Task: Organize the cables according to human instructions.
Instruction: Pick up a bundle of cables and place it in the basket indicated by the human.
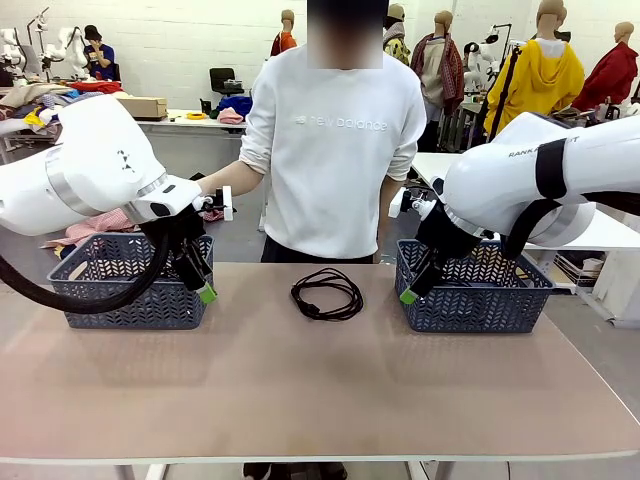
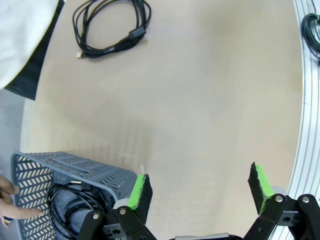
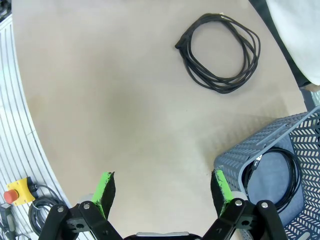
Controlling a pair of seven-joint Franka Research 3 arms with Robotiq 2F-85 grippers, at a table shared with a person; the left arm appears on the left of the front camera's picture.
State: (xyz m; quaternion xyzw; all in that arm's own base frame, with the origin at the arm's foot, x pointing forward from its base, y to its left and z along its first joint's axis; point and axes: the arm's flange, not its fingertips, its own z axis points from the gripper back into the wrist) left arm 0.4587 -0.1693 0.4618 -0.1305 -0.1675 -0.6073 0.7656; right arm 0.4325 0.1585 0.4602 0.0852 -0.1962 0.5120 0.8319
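Observation:
One coiled black cable point(image 1: 326, 294) lies on the table's middle, in front of the person; it also appears in the left wrist view point(image 2: 111, 25) and the right wrist view point(image 3: 222, 52). Another cable point(image 2: 70, 210) lies coiled in the left grey basket point(image 1: 135, 310), and one more cable point(image 3: 280, 175) in the right grey basket point(image 1: 475, 310). My left gripper point(image 1: 200, 283) hangs open at the left basket's front right corner, holding nothing. My right gripper point(image 1: 412, 290) hangs open at the right basket's front left corner, also holding nothing.
The person stands at the far edge, one arm reaching toward the left basket; a finger point(image 2: 15, 212) rests at that basket's wall point(image 2: 75, 165). The right basket's rim point(image 3: 260, 145) is close to my right fingers. A yellow box with a red button point(image 3: 17, 192) sits beyond the table's edge.

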